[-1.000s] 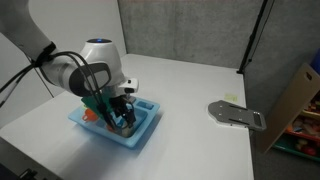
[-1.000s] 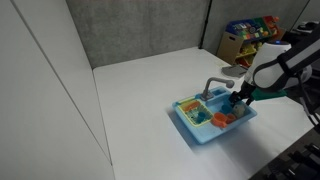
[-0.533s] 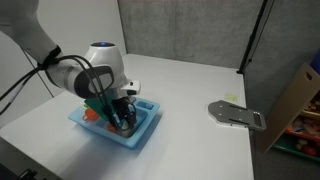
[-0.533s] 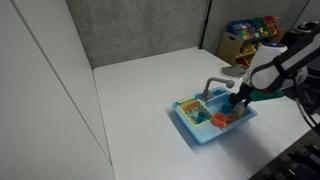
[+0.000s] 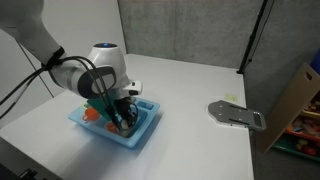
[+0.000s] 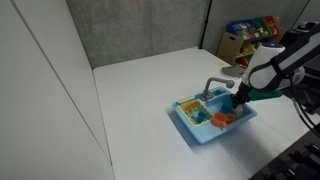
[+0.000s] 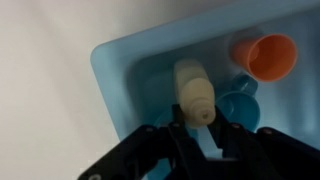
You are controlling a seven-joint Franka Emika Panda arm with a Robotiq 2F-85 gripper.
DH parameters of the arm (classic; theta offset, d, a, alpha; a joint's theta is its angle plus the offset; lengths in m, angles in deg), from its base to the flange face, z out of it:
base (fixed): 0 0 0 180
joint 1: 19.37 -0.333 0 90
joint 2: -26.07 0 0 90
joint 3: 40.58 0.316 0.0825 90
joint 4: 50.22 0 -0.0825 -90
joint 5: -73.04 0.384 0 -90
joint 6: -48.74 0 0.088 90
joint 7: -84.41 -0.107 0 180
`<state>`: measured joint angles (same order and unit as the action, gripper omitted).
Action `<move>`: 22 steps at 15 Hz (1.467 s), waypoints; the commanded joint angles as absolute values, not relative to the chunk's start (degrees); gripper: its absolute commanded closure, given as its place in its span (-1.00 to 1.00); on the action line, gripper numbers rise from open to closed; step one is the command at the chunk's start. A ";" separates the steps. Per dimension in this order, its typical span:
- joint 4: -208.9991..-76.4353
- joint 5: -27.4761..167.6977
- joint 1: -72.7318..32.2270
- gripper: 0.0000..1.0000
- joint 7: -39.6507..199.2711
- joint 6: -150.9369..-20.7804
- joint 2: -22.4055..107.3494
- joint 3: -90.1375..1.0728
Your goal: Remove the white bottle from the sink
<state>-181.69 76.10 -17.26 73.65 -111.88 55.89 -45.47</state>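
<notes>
In the wrist view the white bottle (image 7: 193, 90) lies in a compartment of the light-blue sink (image 7: 115, 75), its neck end pointing toward the camera. My gripper (image 7: 203, 122) is shut on the white bottle, one black finger on each side of its neck. In both exterior views the gripper (image 5: 122, 118) (image 6: 236, 103) reaches down into the sink (image 5: 140, 135) (image 6: 190, 128), and the bottle shows between the fingers there.
An orange toy cup (image 7: 263, 55) and a blue round piece (image 7: 238, 102) lie beside the bottle in the same compartment. The grey faucet (image 6: 213, 86) stands at the sink's edge. A flat grey device (image 5: 237, 114) lies on the white table.
The fingers have come together on the bottle inside the sink. The arm has barely shifted.
</notes>
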 commanded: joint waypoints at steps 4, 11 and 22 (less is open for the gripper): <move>-182.27 78.15 -14.93 0.82 75.94 -110.27 53.69 -44.35; -183.74 81.24 -12.62 0.83 78.51 -107.83 48.52 -42.42; -182.46 84.17 -12.24 0.83 77.21 -100.70 41.95 -44.63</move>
<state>-182.49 82.80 -13.20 76.82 -103.31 43.95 -44.02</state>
